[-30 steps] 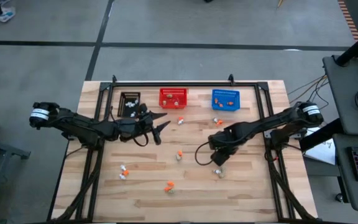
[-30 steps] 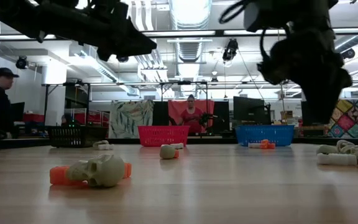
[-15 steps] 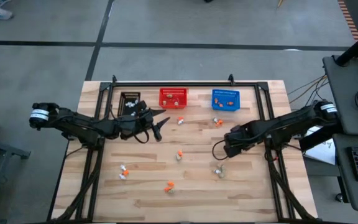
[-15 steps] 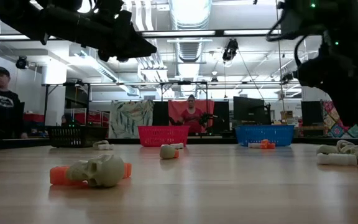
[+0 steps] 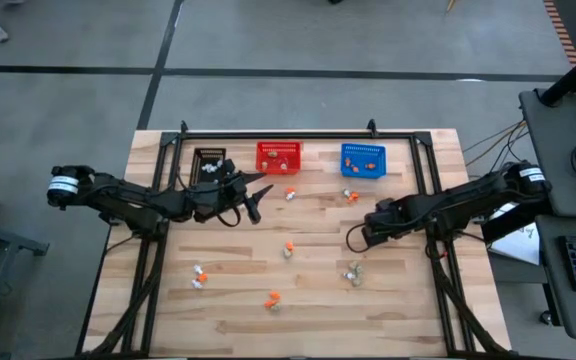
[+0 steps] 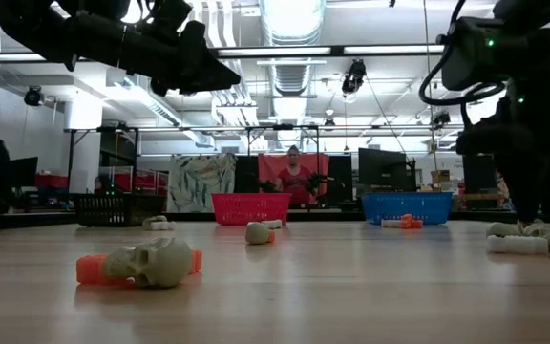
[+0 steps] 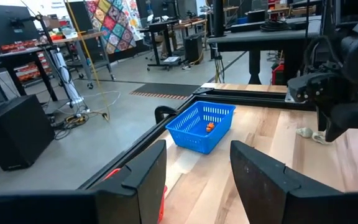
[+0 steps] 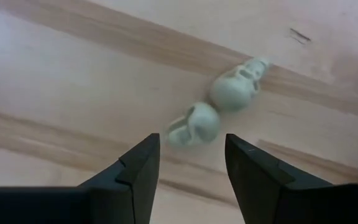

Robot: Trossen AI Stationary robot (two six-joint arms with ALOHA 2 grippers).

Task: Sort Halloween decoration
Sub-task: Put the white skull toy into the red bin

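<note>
Right wrist view: open fingers poised over 2 beige-grey skulls, nothing held.

Both skull trinkets (image 8: 219, 106) lie touching each other on the bare table (image 5: 408, 300), and the right gripper (image 8: 188, 171) hangs just above them with its jaws apart and empty, seemingly lined up so that one skull falls between the fingers for a pick. From overhead, the same pair (image 5: 352, 271) sits just beside the right gripper (image 5: 360, 240). Other Halloween decoration pieces lie scattered well apart: orange ones (image 5: 289, 248) mid-table and near the front edge (image 5: 272, 298). The left gripper (image 5: 253, 194) waits raised near the black basket (image 5: 209, 160), jaws spread, carrying nothing. The red basket (image 5: 278, 157) and blue basket (image 5: 363, 160) stand along the far edge, each already holding a few pieces, likely sorted by kind.
</note>
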